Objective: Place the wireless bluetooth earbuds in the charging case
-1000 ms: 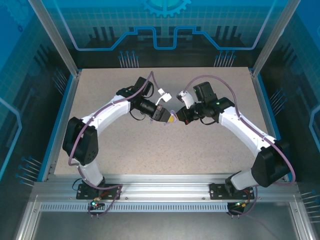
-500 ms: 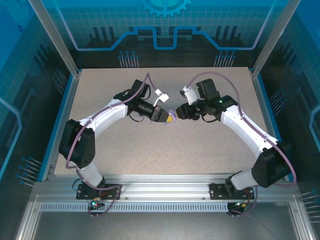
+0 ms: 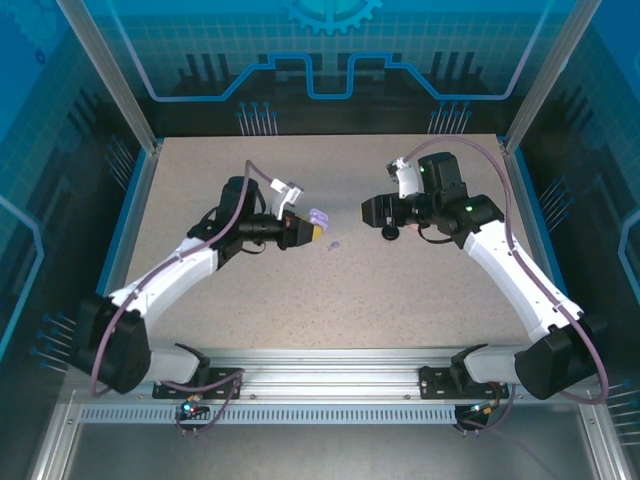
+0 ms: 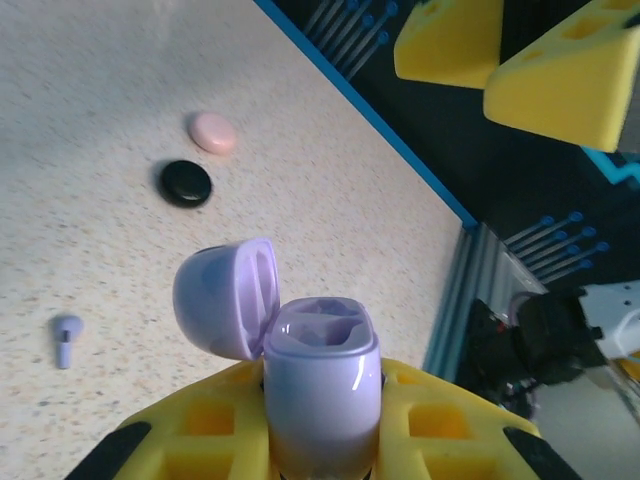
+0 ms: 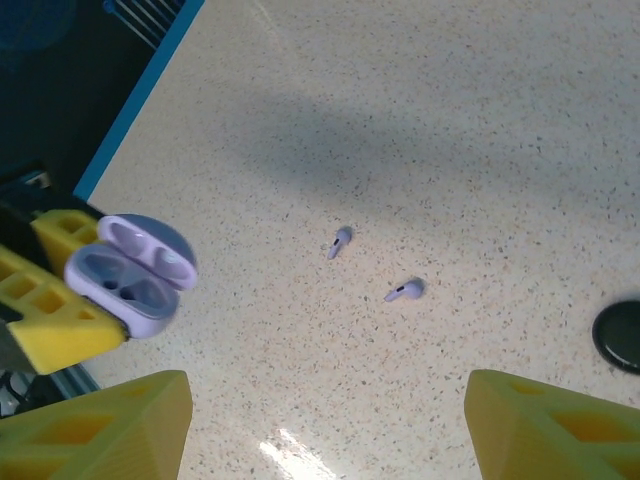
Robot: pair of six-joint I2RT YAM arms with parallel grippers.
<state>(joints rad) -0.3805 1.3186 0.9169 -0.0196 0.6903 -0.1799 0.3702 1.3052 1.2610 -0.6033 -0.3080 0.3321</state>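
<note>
The left gripper (image 3: 303, 232) was clamped on the open lilac case (image 3: 318, 217). Just right of the case, a lilac earbud (image 5: 340, 241) lay on the table, with a second lilac earbud (image 5: 405, 290) a little to its left. Farther right of the case, the right gripper (image 5: 325, 395) hung with jaws apart, empty.

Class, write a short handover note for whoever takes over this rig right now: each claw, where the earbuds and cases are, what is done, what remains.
Left claw: shut on the lilac case, held with its lid open and both slots empty.
Right claw: open, holding nothing, above the table.
Lilac earbuds: both loose on the table, the second close by, not touching.
Black case and pink case: closed, side by side on the table.
Done: lilac case is in hand and open.
Left: pick up each lilac earbud and seat it in the case.
</note>
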